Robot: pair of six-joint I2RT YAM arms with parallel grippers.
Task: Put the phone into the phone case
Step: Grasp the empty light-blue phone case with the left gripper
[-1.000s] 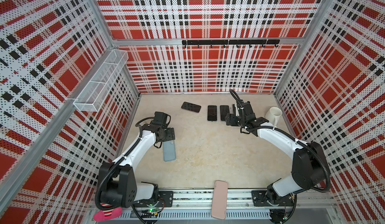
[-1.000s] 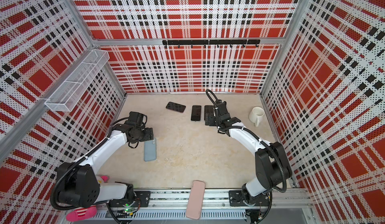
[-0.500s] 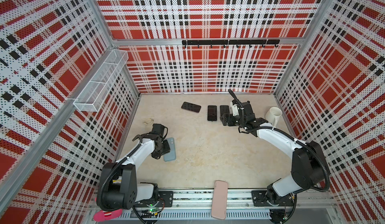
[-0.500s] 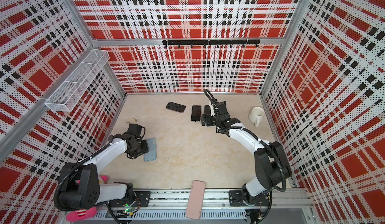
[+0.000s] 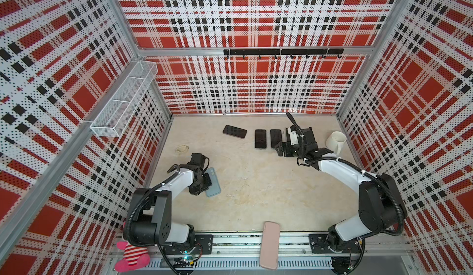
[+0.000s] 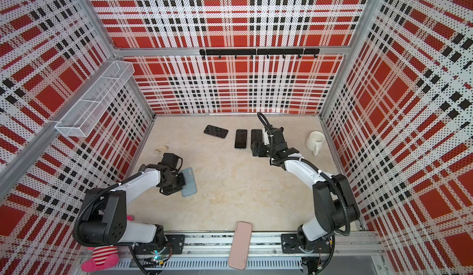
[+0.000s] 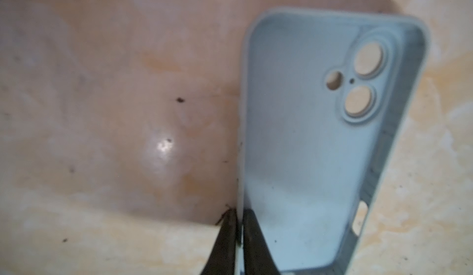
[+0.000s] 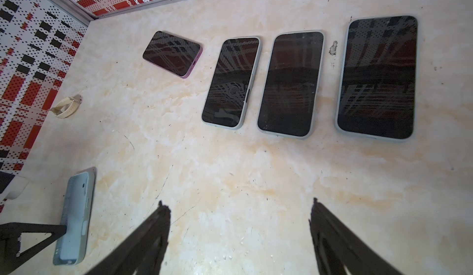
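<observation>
Left end effector [image 7: 239, 225] pinches the case [image 7: 307, 133] rim, right end effector [image 8: 239, 204] gapes empty by the phones [image 8: 289, 84]; I'd hold that case steady.

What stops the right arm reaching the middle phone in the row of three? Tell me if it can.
Likely yes. The right tool stands open just short of the middle phone, with only bare table between. The neighbouring phones lie close beside it, so side room looks tight.
</observation>
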